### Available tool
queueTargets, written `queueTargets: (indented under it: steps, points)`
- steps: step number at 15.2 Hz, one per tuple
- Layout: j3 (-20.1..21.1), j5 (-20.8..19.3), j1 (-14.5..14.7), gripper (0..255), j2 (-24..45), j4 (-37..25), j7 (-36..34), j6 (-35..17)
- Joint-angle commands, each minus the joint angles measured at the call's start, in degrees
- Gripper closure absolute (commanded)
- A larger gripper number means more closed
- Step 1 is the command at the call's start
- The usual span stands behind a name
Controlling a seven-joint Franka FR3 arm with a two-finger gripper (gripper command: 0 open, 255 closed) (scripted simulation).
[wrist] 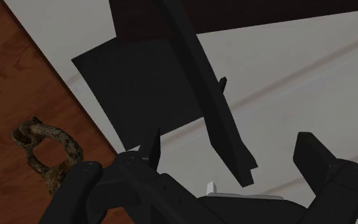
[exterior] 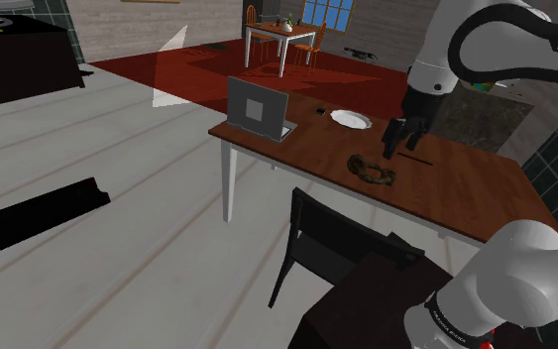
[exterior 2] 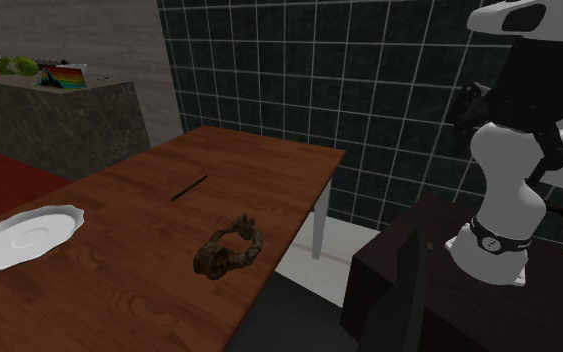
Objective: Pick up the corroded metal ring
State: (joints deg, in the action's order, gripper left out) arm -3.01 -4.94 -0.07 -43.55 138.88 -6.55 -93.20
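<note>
In the shoulder view my end effector (exterior: pixel 397 139) hovers high up, still short of the bench (exterior: pixel 455 188) with the corroded ring (exterior: pixel 372 170), the second exterior view shows that ring lying untouched by the bench's edge, and the wrist view shows my fingers (wrist: pixel 327 168) apart, seemingly empty, so the grasp is not yet made.

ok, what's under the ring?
The ring lies on the brown wooden table; wood shows through its hole. Nothing else is visible beneath it; the contact patch itself is covered.
</note>
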Motion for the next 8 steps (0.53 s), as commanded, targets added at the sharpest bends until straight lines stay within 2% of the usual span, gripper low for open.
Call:
queueTargets:
  steps: [1,8]
  points:
    - [0.00,0.00,0.00,0,0.00,0.00,0.00,0.00]
    - [-5.56,-3.89,-2.73,0,9.15,1.83,3.95,-11.31]
